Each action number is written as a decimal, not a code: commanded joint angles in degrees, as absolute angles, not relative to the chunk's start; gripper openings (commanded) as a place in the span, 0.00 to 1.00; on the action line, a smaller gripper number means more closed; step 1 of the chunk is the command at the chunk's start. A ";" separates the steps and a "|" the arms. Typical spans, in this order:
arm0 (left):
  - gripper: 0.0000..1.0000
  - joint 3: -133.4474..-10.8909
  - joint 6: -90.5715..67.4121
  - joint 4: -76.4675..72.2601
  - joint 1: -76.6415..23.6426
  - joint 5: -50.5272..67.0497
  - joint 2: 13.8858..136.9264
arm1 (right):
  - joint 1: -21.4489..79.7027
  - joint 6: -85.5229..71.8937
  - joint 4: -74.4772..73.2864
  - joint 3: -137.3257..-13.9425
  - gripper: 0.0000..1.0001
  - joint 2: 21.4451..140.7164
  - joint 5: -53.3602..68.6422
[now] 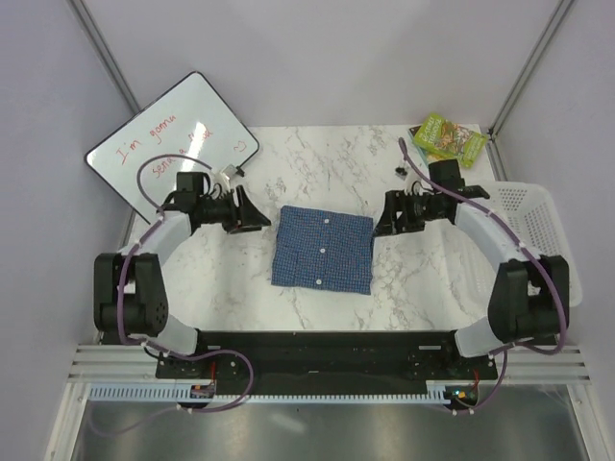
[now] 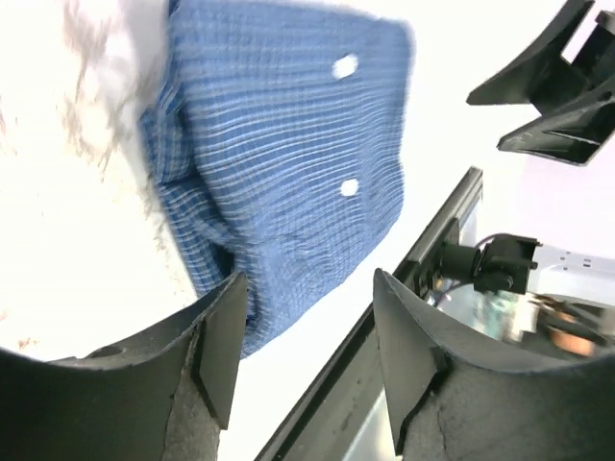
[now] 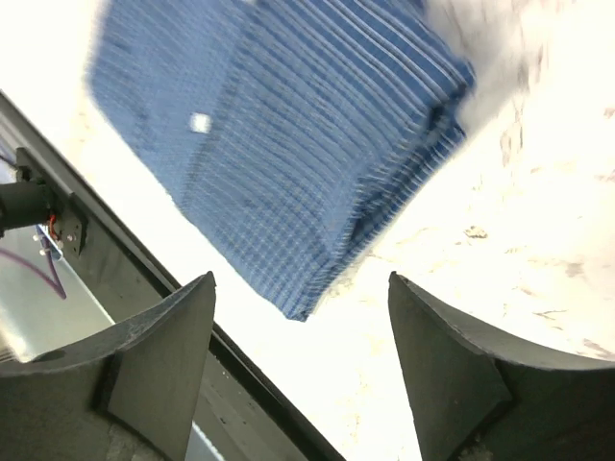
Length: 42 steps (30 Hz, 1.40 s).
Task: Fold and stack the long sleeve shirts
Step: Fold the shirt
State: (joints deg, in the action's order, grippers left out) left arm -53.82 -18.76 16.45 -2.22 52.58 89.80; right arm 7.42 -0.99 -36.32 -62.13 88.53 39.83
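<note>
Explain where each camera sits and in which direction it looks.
Top external: above and behind the arms, looking down on the marble table; both arms show, with the left gripper and right gripper open either side of the folded blue shirt.
Left wrist: on the left arm, low, facing right across the table; its own open fingers frame the shirt, the right gripper beyond.
Right wrist: on the right arm, facing left; its own fingers frame a shirt corner.
All three share the shirt.

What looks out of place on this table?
Only the whiteboard, lying crooked at the far left corner, partly past the marble table edge. The folded blue checked shirt sits tidy, just slightly tilted.
</note>
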 commanded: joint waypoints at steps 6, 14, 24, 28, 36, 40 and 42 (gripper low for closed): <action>0.50 -42.66 -23.36 9.87 -17.04 60.03 80.59 | 23.36 -17.65 -17.02 -48.73 0.67 80.68 55.17; 0.49 -40.87 -30.85 0.26 -17.59 55.65 96.40 | 24.35 -15.39 -10.99 -46.23 0.58 97.98 54.50; 0.47 -42.26 -24.29 4.82 -16.08 70.02 92.49 | 21.27 13.42 -43.00 -58.06 0.54 96.17 55.19; 0.51 -52.10 -20.22 9.49 -16.08 70.42 84.82 | 20.04 11.62 -42.83 -66.00 0.57 92.11 57.83; 0.52 -68.98 -32.07 -4.21 -16.96 59.95 107.45 | 17.67 -3.69 -24.35 -74.34 0.55 107.39 57.48; 0.50 -73.38 -36.38 -5.98 -15.56 56.61 116.42 | 12.67 -4.30 -24.08 -80.41 0.54 116.69 57.92; 0.50 -73.83 -39.27 -5.89 -14.77 54.41 118.82 | 11.26 -4.31 -24.26 -82.26 0.54 119.08 58.01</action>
State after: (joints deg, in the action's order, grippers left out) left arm -71.33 -32.03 -3.79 -16.38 59.22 113.95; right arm 15.27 -3.05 -26.35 -77.23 115.31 56.73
